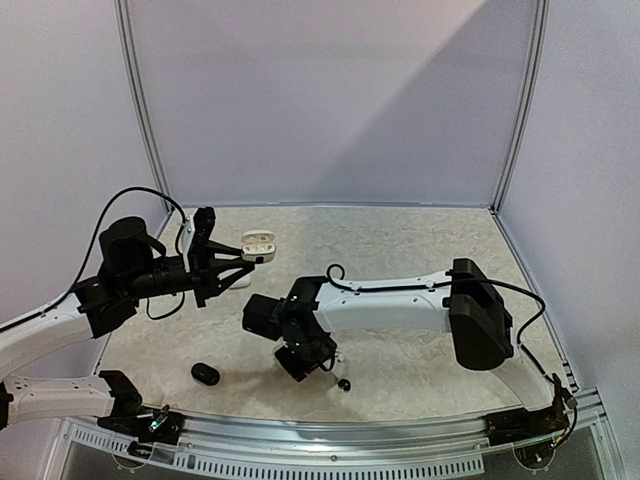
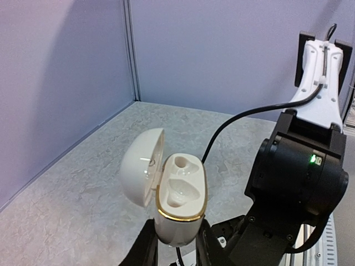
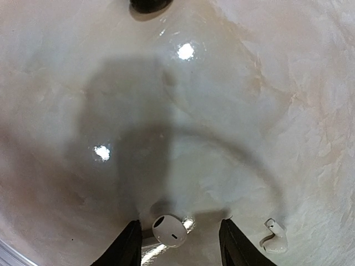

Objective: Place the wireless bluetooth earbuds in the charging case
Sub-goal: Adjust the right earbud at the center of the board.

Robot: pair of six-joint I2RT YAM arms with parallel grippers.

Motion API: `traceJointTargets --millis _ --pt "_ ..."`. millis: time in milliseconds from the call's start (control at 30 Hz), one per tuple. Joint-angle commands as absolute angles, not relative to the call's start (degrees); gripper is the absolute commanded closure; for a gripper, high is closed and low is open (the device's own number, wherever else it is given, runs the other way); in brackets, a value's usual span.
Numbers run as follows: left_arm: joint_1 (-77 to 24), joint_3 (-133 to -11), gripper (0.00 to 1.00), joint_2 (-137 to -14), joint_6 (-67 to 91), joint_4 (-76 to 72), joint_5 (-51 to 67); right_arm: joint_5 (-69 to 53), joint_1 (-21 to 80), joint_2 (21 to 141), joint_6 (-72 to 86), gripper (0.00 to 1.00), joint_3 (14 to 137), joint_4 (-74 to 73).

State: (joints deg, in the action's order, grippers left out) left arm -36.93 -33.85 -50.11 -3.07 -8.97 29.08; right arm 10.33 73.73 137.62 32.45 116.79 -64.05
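Pale lavender walls [image 1: 330, 100] close in a marbled, cream-coloured bench [image 1: 420, 250]. From above, the left claw [image 1: 240, 258] reaches in from the left and pinches a white charging case [image 1: 258, 246], holding it raised above the bench with its lid swung open. The right arm stretches across to the left, and its right claw [image 1: 303, 362] points down at the bench near the front edge. A black case [image 1: 205, 374] lies shut on the bench to the left of that claw, and a tiny black earbud [image 1: 344, 384] lies just to its right.

In the left wrist view the charging case [image 2: 180, 199] stands upright between the two dark fingers [image 2: 145, 249], which press on its lower body. Its rim is gold, its lid [image 2: 143, 166] tips back to the left, and both moulded hollows inside are bare. The black wrist of the right arm [image 2: 299, 183] fills the right side.

In the right wrist view the right claw [image 3: 180, 244] is spread. One white earbud [image 3: 169, 230] lies on the glossy bench [image 3: 249, 83] between the fingers [image 3: 130, 246], nearer the left one, and neither finger visibly touches it. A second white earbud [image 3: 275, 235] lies just outside the right finger. A dark rounded thing [image 3: 148, 4] is cut off by the top edge.
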Motion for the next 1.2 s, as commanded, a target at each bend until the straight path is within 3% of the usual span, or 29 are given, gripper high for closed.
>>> traceJointTargets --millis 0,500,1167 --pt "-37.79 -33.14 1.0 -49.45 -4.12 -8.79 28.66 10.58 74.55 135.73 31.57 0.52 113.28 -64.63" --pt "-37.88 -33.31 1.0 -49.59 -5.07 -8.18 28.52 7.66 73.8 134.46 25.84 0.5 115.2 -58.82" --pt "-37.88 -33.22 1.0 -49.67 -5.14 -8.25 28.39 7.93 72.6 137.92 30.73 0.8 117.2 -62.65"
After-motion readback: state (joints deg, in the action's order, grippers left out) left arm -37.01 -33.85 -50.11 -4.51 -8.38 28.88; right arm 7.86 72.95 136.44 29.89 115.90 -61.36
